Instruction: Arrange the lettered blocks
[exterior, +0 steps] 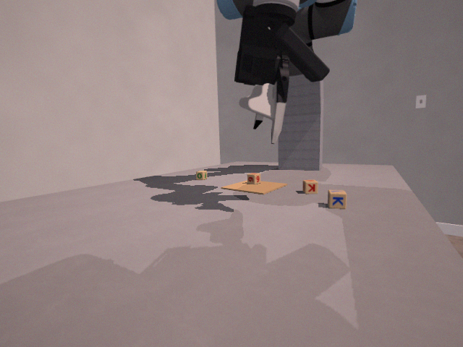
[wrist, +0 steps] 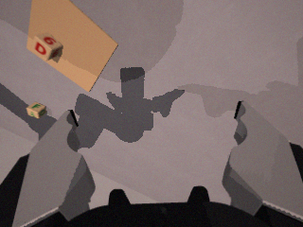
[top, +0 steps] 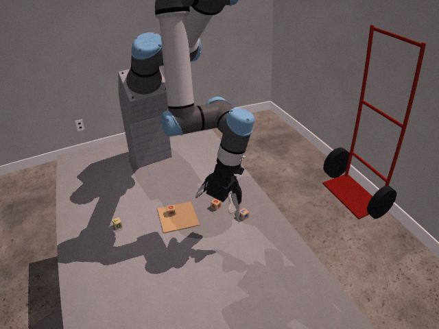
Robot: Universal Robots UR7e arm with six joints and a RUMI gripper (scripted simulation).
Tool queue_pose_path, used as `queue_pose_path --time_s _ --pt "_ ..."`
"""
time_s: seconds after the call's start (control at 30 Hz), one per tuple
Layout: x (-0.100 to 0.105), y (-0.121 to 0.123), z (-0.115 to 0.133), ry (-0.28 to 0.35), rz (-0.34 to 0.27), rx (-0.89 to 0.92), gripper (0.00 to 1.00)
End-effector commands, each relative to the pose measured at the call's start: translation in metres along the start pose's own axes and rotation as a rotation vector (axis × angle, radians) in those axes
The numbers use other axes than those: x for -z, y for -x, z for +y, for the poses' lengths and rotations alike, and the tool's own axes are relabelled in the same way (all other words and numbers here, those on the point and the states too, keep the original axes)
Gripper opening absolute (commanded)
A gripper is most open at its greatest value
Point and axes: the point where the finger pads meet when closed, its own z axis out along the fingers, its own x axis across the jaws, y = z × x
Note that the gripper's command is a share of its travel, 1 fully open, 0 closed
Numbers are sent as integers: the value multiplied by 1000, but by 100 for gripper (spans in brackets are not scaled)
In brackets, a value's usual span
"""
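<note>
A tan mat [top: 178, 216] lies on the grey table. A block with a red D on top [top: 171, 210] stands on the mat's far left part. A block with red markings [top: 216, 204] sits just right of the mat, and a block with blue letters [top: 243, 214] sits further right. A block with green markings [top: 116, 223] lies far to the left of the mat. My gripper [top: 217, 199] is open and empty, well above the table near the red-marked block. The wrist view shows the open gripper [wrist: 155, 113], the mat [wrist: 71, 40], the D block [wrist: 47, 46] and the green block [wrist: 36, 110].
The robot's grey pedestal [top: 143, 116] stands at the back of the table. A red hand truck [top: 372, 141] leans on the right wall, on the floor. In the exterior view the blue block [exterior: 336, 198] lies toward the table's right edge.
</note>
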Motion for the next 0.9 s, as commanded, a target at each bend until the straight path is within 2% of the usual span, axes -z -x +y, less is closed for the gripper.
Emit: queue_pose_path --time_s 0.0,0.07,0.87 --pt "0 -2 -7 10 -13 138 100" --pt "0 -2 -7 10 -13 138 100" --pt "-1 -5 -42 30 -80 706 100"
